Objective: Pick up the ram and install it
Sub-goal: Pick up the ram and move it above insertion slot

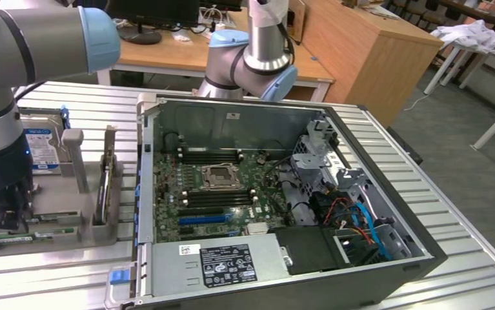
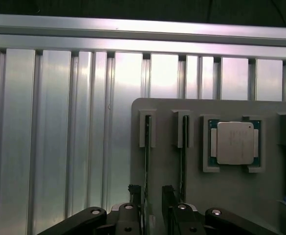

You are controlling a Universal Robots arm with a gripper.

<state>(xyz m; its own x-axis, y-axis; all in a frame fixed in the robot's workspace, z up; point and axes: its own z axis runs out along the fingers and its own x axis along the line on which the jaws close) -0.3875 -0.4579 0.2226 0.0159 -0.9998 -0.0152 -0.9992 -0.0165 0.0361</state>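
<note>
While the gripper hangs over the grey holder, its jaws stand part open, empty.
The ram stands on edge between them, a second stick just outside.

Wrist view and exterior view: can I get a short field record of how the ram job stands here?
gripper: open, low over the tray, one finger on each side of the ram
ram: on edge in its tray slot, not yet lifted
second stick: in the neighbouring slot
CPU chip: in a tray pocket beside the sticks
hard drive: upright on the tray
computer case: open, on the exterior view's right of the tray
</note>
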